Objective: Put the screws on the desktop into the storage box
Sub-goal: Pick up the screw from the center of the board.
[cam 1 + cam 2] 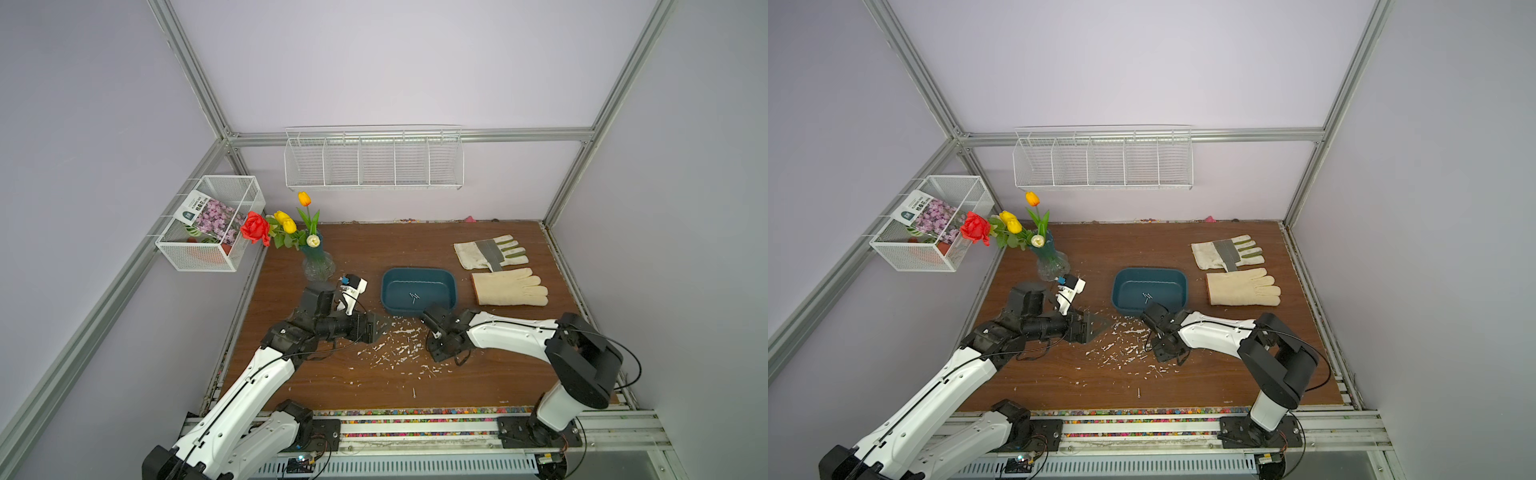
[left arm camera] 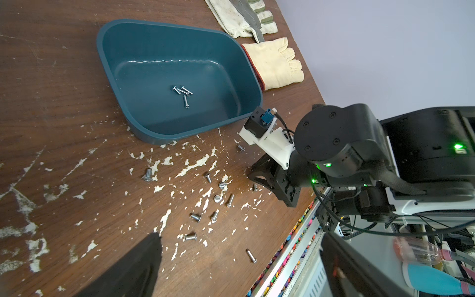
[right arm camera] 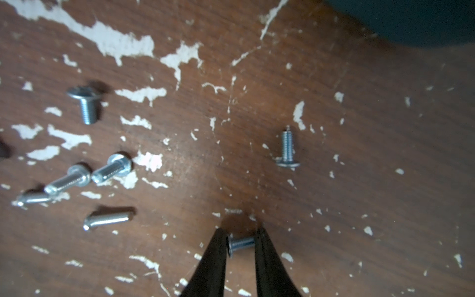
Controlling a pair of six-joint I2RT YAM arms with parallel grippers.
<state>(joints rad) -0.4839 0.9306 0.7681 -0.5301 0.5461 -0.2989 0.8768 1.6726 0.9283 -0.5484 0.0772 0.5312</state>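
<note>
Brown wood-grain desktop (image 1: 374,249), flecked white. Both top views give the layout: the box (image 1: 417,272) stands mid-board, two gloves (image 1: 509,286) lie just beside it on the right, and a vase (image 1: 318,266) stands at the back left. Over the flecked patch hovers the left gripper (image 1: 380,327), jaws wide apart; its wrist view catches both fingers at the frame edge. That view alone resolves the screws (image 2: 217,198): roughly ten are loose on the board in front of the box, and four lie inside it. Only the right wrist view shows the right gripper (image 3: 241,231) closely, with jaws nearly together and clamped end to end on one screw (image 3: 241,244). The box wall stands just behind it. Bare board lies behind the box and toward the front edge, near a lone screw (image 1: 414,392).
</note>
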